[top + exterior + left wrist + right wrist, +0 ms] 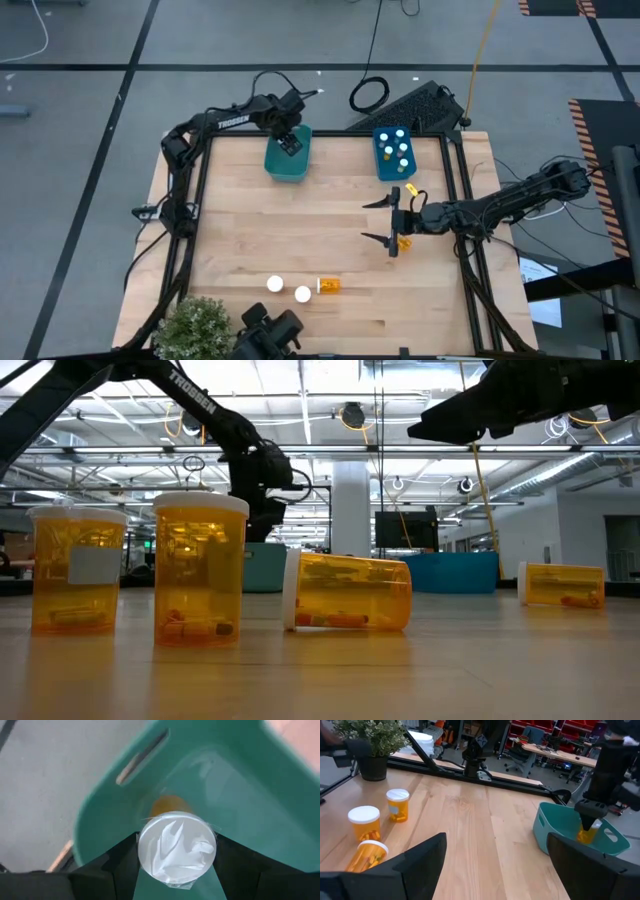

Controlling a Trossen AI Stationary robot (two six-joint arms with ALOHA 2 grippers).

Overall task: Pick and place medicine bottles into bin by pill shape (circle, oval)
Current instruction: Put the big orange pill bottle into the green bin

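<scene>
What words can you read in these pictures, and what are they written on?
"TROSSEN": white letters on the left arm, readable in the high view; the low view shows the lettering too, but not clearly.
The paper labels on the standing medicine bottles are too blurred to read.
The screen in the room behind is too small to read.
No other readable text.

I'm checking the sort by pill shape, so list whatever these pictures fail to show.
- Pill shapes in the blue plastic bin: high view shows only white caps, too small.
- Whole floor of the teal plastic bin: the left gripper covers part of it from above.
- Orange translucent bottle with white cap in the left gripper: the cap hides its pills in the left wrist view.
- Lying orange bottle by the right gripper: its pills are too small to read.
</scene>
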